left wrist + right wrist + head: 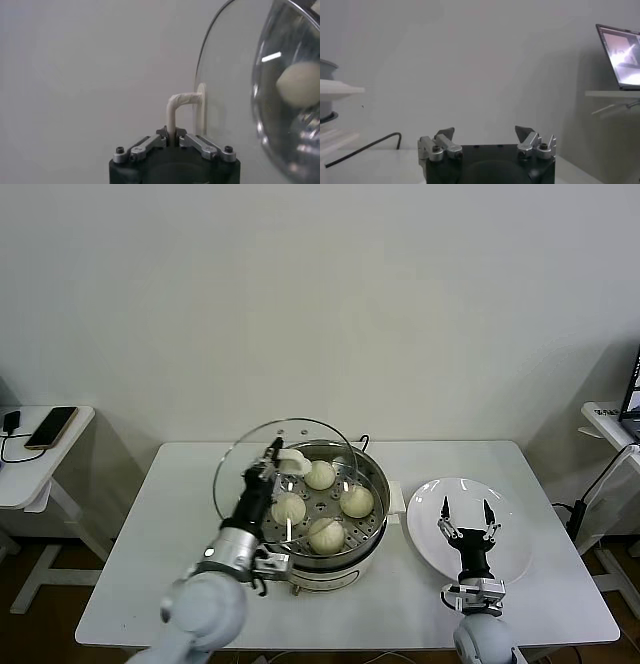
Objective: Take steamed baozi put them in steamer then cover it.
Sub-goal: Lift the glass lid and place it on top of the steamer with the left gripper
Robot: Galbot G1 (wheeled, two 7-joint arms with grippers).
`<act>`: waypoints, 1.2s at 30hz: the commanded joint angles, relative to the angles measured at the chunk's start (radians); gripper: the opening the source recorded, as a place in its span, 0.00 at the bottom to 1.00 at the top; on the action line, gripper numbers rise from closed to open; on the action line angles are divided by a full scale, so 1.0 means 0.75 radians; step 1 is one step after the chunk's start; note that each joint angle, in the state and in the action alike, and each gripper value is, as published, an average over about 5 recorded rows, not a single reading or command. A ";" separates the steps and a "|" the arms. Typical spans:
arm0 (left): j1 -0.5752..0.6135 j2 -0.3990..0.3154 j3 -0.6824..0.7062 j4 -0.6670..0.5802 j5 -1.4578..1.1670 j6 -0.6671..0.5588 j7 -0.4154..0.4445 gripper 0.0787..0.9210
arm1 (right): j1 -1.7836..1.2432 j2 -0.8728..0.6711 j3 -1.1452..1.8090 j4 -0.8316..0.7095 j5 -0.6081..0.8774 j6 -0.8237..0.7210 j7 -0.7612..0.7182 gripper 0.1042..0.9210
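My left tool (272, 452) pinches the glass lid (250, 474) by its white handle (176, 107), roughly level over the steamer (372, 529) mid-counter (150, 564), four steamed baozi (320, 475) inside. My right tool (466, 512) is spread above the plate (515, 554).

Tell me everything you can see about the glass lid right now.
The glass lid is a round, clear dome with a thin metal rim and a white loop handle. The left end effector is shut on that handle, holding the lid roughly level above the steamer's left side. Four baozi show through or beside it. I cannot tell whether its rim touches the steamer.
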 commanded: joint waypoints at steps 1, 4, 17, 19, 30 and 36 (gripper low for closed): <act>-0.121 -0.180 0.233 0.163 0.233 0.172 0.173 0.13 | 0.005 0.007 0.003 -0.021 0.000 0.000 -0.003 0.88; -0.120 -0.196 0.231 0.180 0.264 0.171 0.172 0.13 | 0.006 0.008 0.002 -0.024 -0.001 0.000 -0.004 0.88; -0.110 -0.238 0.223 0.236 0.320 0.145 0.093 0.13 | 0.004 0.008 0.003 -0.024 -0.007 -0.001 -0.005 0.88; -0.106 -0.241 0.222 0.235 0.322 0.146 0.083 0.13 | 0.003 0.008 0.003 -0.026 -0.007 -0.001 -0.006 0.88; -0.099 -0.243 0.222 0.264 0.358 0.124 0.074 0.13 | 0.009 0.011 0.001 -0.034 -0.006 0.000 -0.009 0.88; -0.095 -0.234 0.217 0.269 0.369 0.113 0.082 0.13 | 0.012 0.012 0.002 -0.035 -0.006 0.000 -0.009 0.88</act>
